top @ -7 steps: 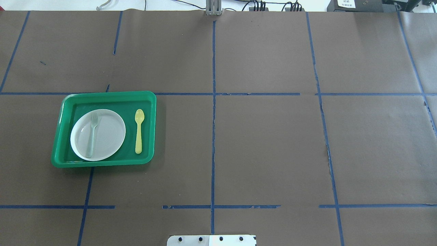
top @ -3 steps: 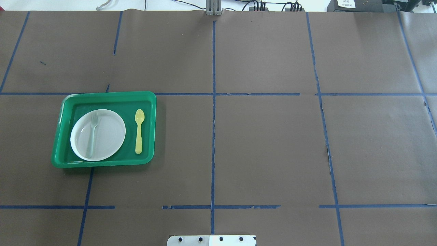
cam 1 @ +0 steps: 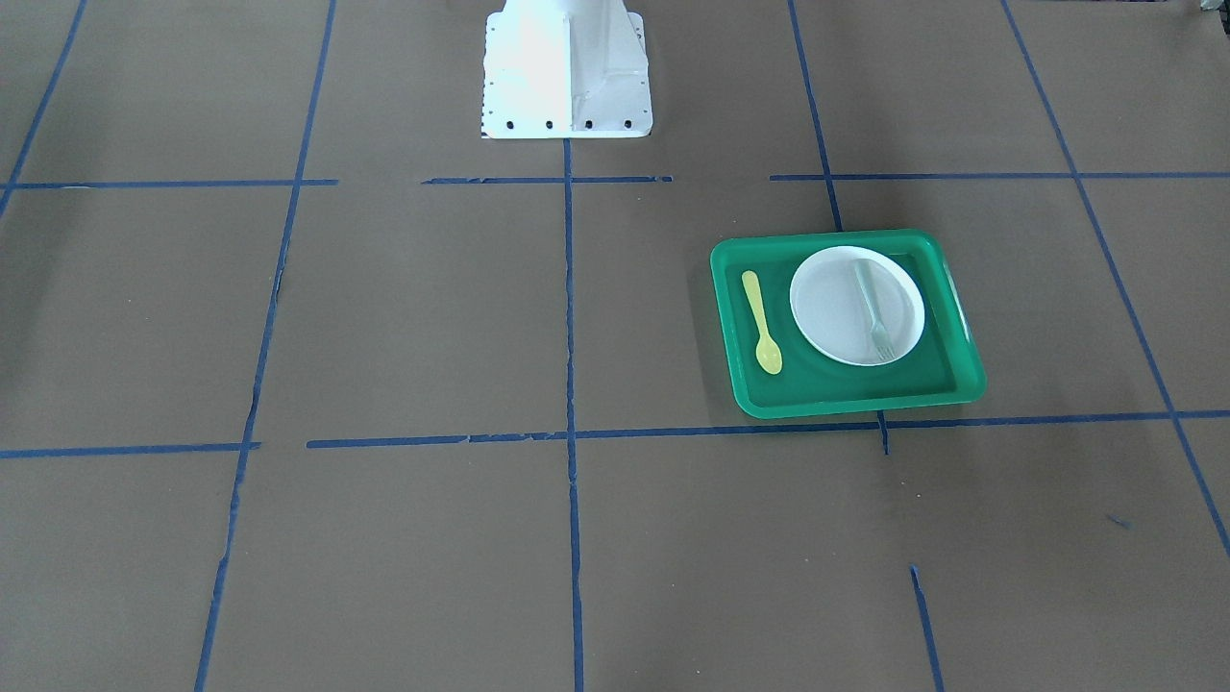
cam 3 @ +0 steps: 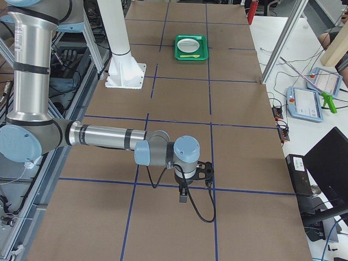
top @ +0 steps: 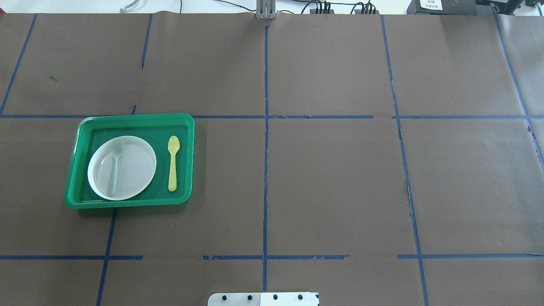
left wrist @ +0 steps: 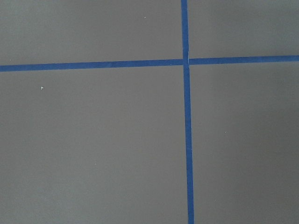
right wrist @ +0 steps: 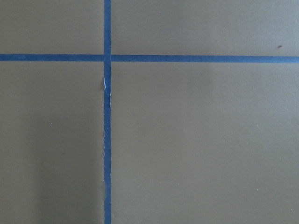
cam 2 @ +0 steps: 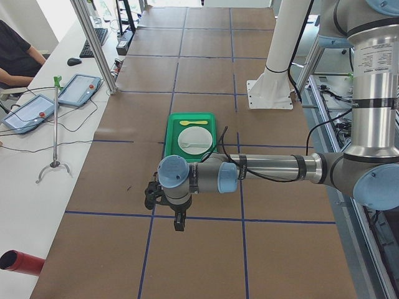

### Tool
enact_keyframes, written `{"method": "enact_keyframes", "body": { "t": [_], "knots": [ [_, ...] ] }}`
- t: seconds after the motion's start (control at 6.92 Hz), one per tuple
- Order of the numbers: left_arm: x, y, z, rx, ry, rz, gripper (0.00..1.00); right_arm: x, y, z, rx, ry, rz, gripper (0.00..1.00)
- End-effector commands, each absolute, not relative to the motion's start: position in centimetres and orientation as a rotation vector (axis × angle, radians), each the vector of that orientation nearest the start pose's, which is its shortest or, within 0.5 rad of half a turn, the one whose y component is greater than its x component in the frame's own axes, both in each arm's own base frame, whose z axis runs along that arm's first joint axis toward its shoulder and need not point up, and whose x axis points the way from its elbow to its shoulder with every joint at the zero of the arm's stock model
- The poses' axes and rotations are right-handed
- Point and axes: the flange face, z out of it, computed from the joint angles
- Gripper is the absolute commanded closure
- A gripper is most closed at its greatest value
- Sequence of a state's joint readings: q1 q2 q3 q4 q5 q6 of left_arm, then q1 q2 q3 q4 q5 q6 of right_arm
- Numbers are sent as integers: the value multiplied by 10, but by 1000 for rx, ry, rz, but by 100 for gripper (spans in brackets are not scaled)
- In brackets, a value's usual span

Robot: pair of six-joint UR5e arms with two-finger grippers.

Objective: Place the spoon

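The yellow spoon (top: 173,163) lies flat in the right part of a green tray (top: 136,117), bowl toward the far side, beside a white plate (top: 136,170). It also shows in the front view (cam 1: 762,322). A pale grey-green fork (top: 114,168) lies on the plate. My left gripper (cam 2: 179,221) hangs over bare table, well away from the tray, and shows only in the exterior left view. My right gripper (cam 3: 184,196) hangs at the table's other end and shows in the exterior right view. I cannot tell whether either is open or shut.
Brown paper with blue tape lines (top: 265,170) covers the table. The robot's white base (cam 1: 567,67) stands at the near middle edge. Both wrist views show only paper and tape. Operators' tablets (cam 2: 78,89) lie on the side desk.
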State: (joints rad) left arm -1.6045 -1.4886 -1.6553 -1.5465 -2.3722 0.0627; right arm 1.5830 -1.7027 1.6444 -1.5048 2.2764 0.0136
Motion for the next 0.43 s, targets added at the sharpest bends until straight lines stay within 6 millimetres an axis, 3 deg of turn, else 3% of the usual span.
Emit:
{"method": "enact_keyframes", "body": {
  "t": [0.0,0.29],
  "knots": [
    [-77,-454,652,34,797,30,0,74,-435,682,7,-706,22,0],
    [-78,-460,648,42,794,32,0,74,-435,682,7,-706,22,0]
  ]
}}
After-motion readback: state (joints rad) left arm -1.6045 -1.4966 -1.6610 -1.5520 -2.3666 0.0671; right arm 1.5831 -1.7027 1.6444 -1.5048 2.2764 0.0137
